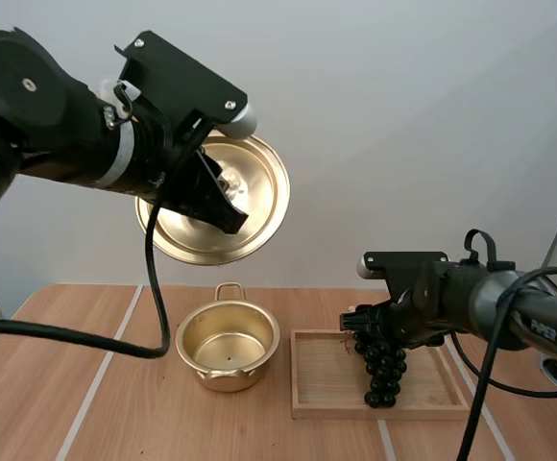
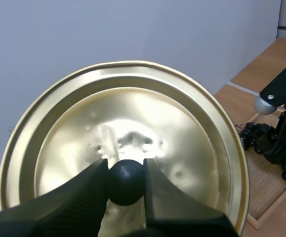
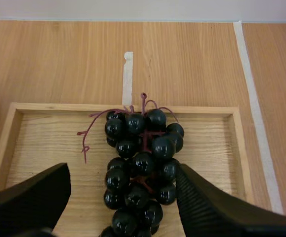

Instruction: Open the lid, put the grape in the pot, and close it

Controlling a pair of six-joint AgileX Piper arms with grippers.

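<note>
1. Light wooden table (image 1: 58,384) crossed by pale lines, with a plain pale wall behind.
2. Gold two-handled pot (image 1: 228,344) standing open near the table's middle, its polished inner floor in plain sight, just left of a shallow wooden tray (image 1: 375,411).
3. On the tray's boards, a bunch of grapes (image 1: 382,370) lying lengthwise, stem end toward the far rim.
4. High above and behind the pot, well apart from it, the gold lid (image 1: 259,192) tilted almost on edge, ringed knob side facing back toward the arms.
5. Left gripper (image 2: 125,168) clamped on the lid's round black knob (image 2: 125,185), one ribbed finger pressed to each side.
6. Right gripper (image 3: 122,173) low over the tray, fingers (image 3: 34,197) spread wide on either side of the bunch, one close beside the berries and the other clearly apart from them. Arm overhanging the tray from the right, hiding the bunch's upper end in the high view.
7. Grapes glossy, near-black and round, tightly packed, with a thin reddish-purple stem and curling tendrils at the top.
</note>
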